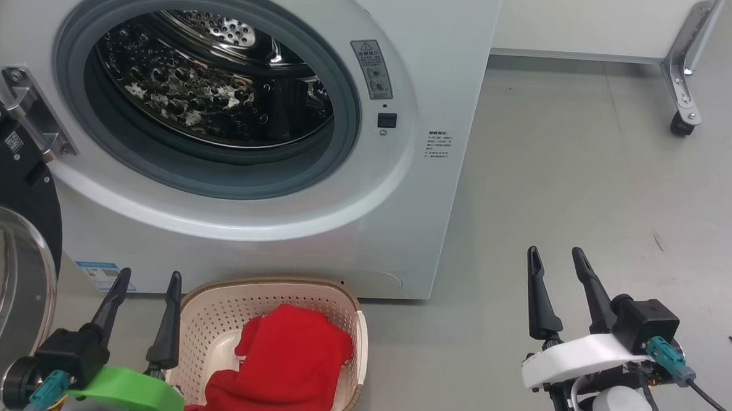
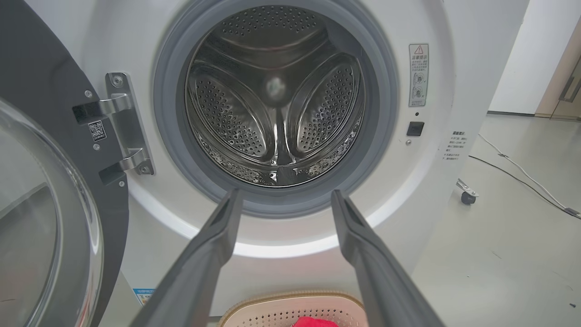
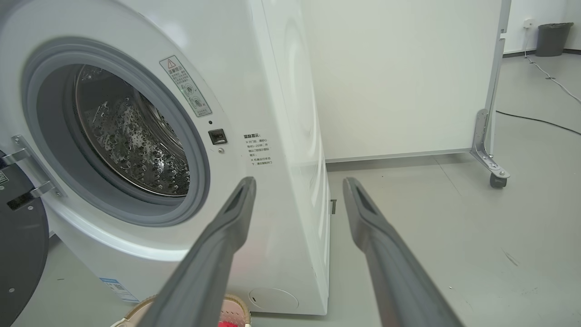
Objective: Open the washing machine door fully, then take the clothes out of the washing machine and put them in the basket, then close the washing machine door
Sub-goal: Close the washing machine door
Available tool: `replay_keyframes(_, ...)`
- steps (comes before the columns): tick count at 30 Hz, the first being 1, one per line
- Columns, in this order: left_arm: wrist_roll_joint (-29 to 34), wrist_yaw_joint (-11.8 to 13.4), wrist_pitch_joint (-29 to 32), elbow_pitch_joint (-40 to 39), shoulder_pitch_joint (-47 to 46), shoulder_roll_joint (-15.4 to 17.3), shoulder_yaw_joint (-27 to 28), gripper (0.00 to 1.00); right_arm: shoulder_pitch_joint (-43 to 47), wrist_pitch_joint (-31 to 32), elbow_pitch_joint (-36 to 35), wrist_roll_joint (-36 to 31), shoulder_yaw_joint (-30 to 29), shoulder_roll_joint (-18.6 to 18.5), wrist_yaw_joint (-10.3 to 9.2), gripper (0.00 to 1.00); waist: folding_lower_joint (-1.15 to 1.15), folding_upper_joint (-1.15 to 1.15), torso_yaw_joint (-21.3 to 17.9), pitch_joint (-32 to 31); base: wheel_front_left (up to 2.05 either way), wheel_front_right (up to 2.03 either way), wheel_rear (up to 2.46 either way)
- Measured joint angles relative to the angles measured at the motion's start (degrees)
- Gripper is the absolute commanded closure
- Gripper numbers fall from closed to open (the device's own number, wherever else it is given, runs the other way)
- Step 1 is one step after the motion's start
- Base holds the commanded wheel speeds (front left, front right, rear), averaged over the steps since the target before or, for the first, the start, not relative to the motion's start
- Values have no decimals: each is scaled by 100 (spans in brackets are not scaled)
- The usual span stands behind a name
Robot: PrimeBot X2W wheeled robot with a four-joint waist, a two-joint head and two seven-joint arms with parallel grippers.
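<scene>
The white washing machine stands with its washing machine door swung wide open to the left, black rim and glass bowl facing me. Its steel drum looks bare inside. The red clothes lie in the cream basket on the floor just before the machine. My left gripper is open and holds nothing, just left of the basket. Over the floor to the machine's right, my right gripper is open, nothing in it. The wrist views show the left gripper aimed at the drum and the right gripper at the machine's right corner.
A white partition panel on a castor foot stands behind the machine's right side. Cables run across the grey floor at the far right. A dark bin stands far back. Bare floor lies right of the machine.
</scene>
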Motion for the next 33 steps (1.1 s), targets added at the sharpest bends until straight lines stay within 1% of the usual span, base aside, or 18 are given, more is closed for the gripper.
replay_keyframes(17, 54, -3, 0, 1, 5, -21, 32, 0, -1, 0, 0, 9, 14, 0, 0, 0, 0, 0, -6, 15, -44, 44, 0)
replay_keyframes(33, 154, -54, 0, -15, 7, -22, 42, 0, -1, 0, 1, 9, 58, 0, 0, 0, 0, 0, -2, 62, -100, 100, 0)
